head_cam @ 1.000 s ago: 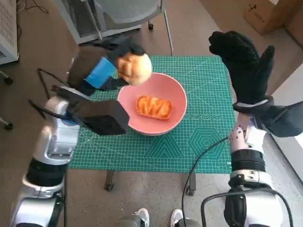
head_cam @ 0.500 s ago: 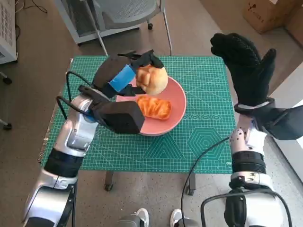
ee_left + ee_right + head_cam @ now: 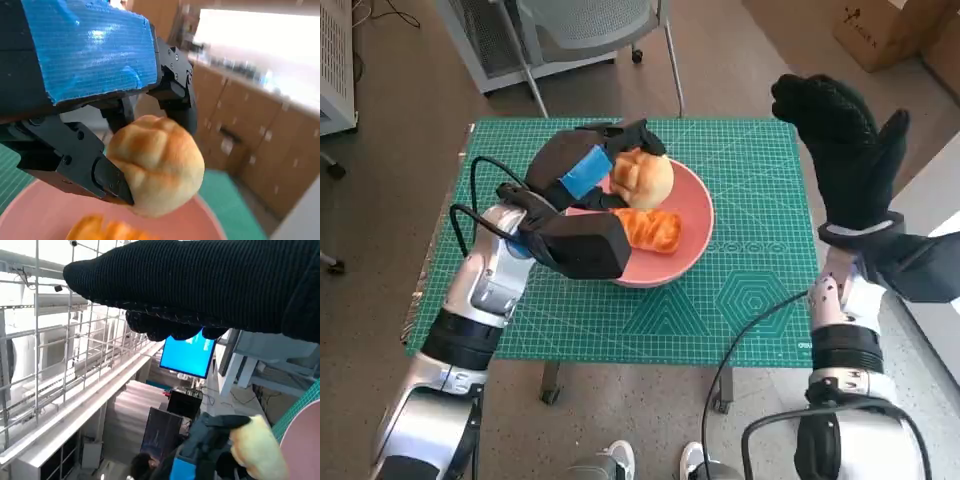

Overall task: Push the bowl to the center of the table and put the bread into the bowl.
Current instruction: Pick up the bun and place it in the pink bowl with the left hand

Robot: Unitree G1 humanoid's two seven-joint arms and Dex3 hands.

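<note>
A pink bowl sits near the middle of the green mat, with an orange glazed pastry lying inside it. My left hand holds a round pale bread roll just over the bowl's far side. In the left wrist view the black fingers clasp the roll above the bowl and the pastry. My right hand is raised just beyond the mat's right edge, fingers spread, holding nothing. The right wrist view shows the glove, the roll and the bowl's rim.
The green cutting mat covers the small table. A grey chair stands behind the table, and a cardboard box lies on the floor at the far right. A screen and a person show in the right wrist view.
My left hand has carried the roll from the bowl's far-left side to over the bowl, then lowered it slightly. The right hand barely moved.
</note>
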